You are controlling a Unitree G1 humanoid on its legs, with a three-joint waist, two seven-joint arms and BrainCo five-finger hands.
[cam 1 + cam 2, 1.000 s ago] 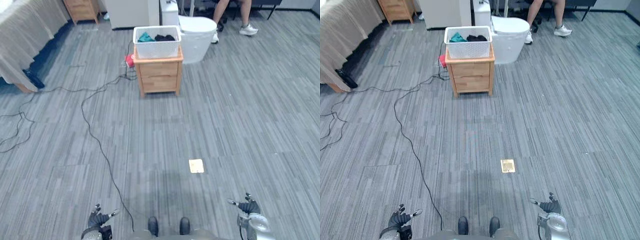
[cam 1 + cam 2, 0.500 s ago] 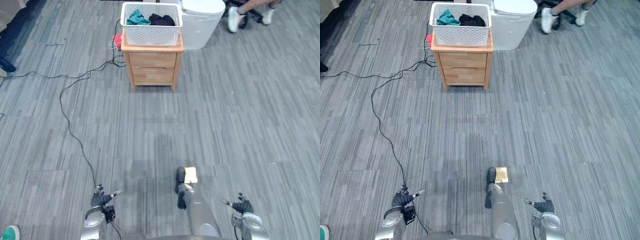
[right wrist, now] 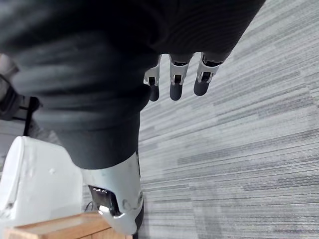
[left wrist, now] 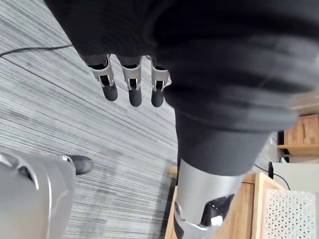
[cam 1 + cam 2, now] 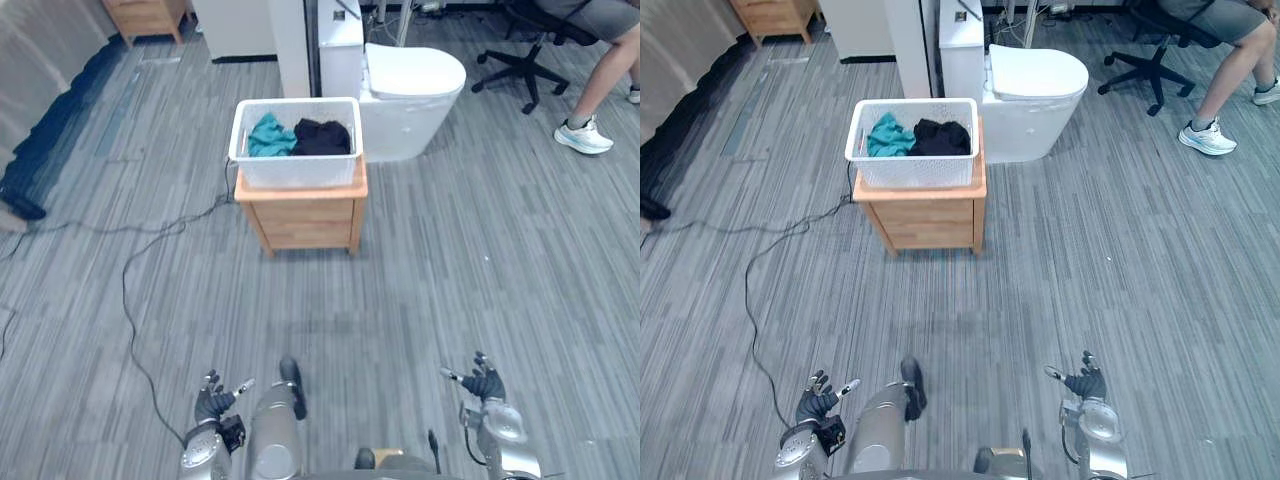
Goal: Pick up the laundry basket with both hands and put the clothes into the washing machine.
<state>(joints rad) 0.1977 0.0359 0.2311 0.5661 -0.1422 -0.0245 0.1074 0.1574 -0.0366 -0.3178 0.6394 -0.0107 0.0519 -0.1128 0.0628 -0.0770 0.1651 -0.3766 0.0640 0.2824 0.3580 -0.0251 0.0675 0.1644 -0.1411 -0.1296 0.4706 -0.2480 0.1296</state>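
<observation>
Laundry basket (image 5: 296, 172): white perforated plastic, on wooden cabinet (image 5: 305, 222), well ahead of both hands. Clothes (image 5: 320, 137) inside, teal and black, soft, few.

Handling, judged: light load, stiff walls, smooth plastic. Take opposite short-side rims, one hand each.

Left hand (image 5: 213, 401) and right hand (image 5: 485, 384) low, fingers (image 4: 130, 89) straight, loosely spread, holding nothing.

White rounded unit (image 5: 410, 85) just behind cabinet, a toilet.

No readable writing.

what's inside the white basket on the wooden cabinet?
The laundry basket holds a teal garment on the robot's left and a black garment on its right. The basket's bottom, and anything lying under them, is covered by the clothes and the walls.
</observation>
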